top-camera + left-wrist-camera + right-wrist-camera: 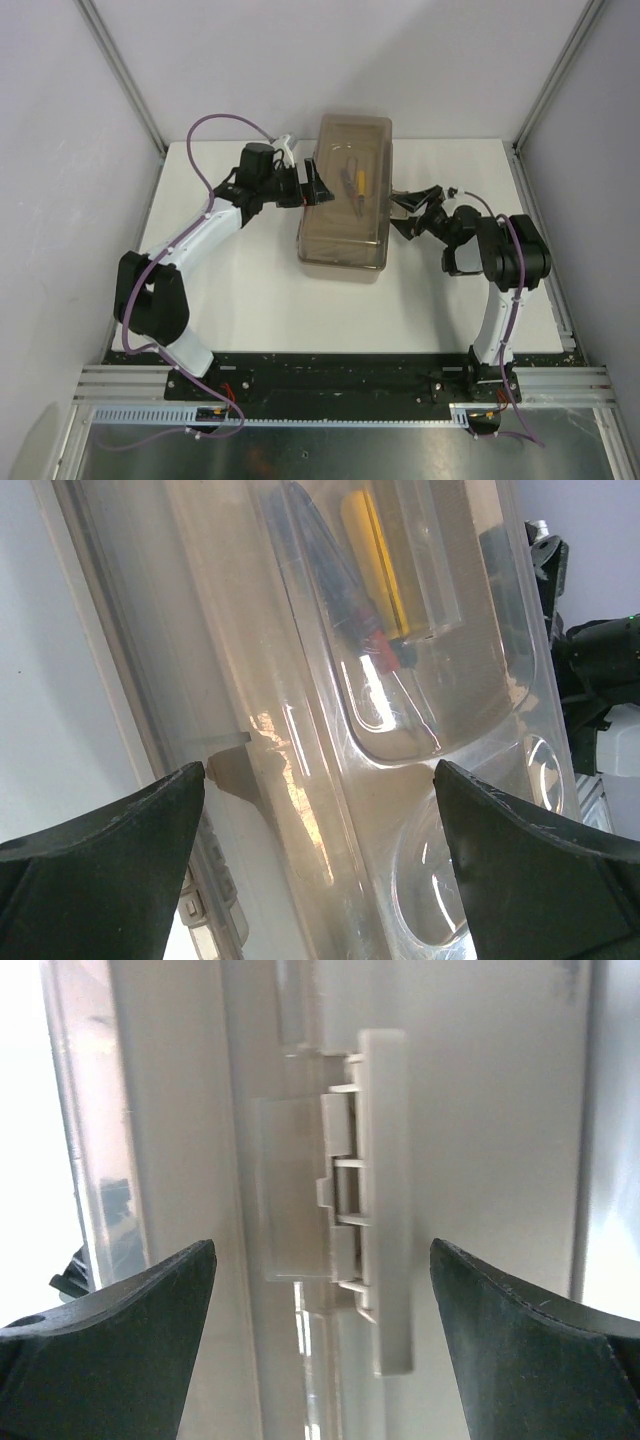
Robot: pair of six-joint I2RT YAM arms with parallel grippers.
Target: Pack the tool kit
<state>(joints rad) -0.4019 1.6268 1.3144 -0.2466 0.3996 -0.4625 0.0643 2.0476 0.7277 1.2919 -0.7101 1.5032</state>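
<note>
Black right fingers (110, 1360) flank a beige latch (385, 1200); between black left fingers (100, 880), a brownish clear lid (300, 780) over a yellow handle (375, 560).

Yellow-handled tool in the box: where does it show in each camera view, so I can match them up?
Top external: yellow-handled tool near the picture's centre, inside the toolbox, just right of its middle.
Left wrist: upper middle, seen through the clear plastic.
Right wrist: not in it; only the toolbox's outer wall and latch.
Shared landmark: the toolbox, in all three views.
</note>
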